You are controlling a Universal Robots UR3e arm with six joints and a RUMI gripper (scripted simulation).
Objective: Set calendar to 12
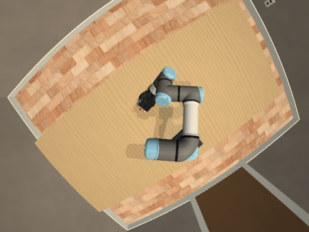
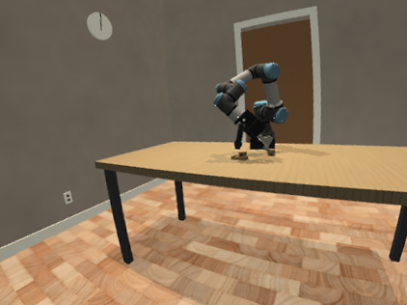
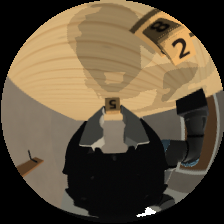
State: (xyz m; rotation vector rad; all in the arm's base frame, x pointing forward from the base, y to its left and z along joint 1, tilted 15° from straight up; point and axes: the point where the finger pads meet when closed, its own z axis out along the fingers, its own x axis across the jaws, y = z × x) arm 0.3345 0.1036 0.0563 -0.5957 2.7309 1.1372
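Note:
My gripper (image 2: 271, 152) (image 3: 112, 106) is shut on a small wooden cube (image 3: 112, 104), whose visible face carries a dark 5 that looks upside down in the wrist view. The tray (image 3: 140, 22) is partly visible at the wrist view's upper right. The other cube (image 2: 243, 153) (image 3: 173, 39) sits there, showing a 2 on its bright face and an 8 on its shaded face. In the exterior view the held cube is right of the tray, close to the table top. The month's name is not visible. The top view is too small to tell the cubes apart.
The wooden table (image 1: 91, 132) (image 2: 347, 170) carries the arm (image 1: 190, 118) (image 2: 273, 92), whose shadows fall around the tray. The table's edge (image 2: 187, 180) runs in front of the tray in the exterior view.

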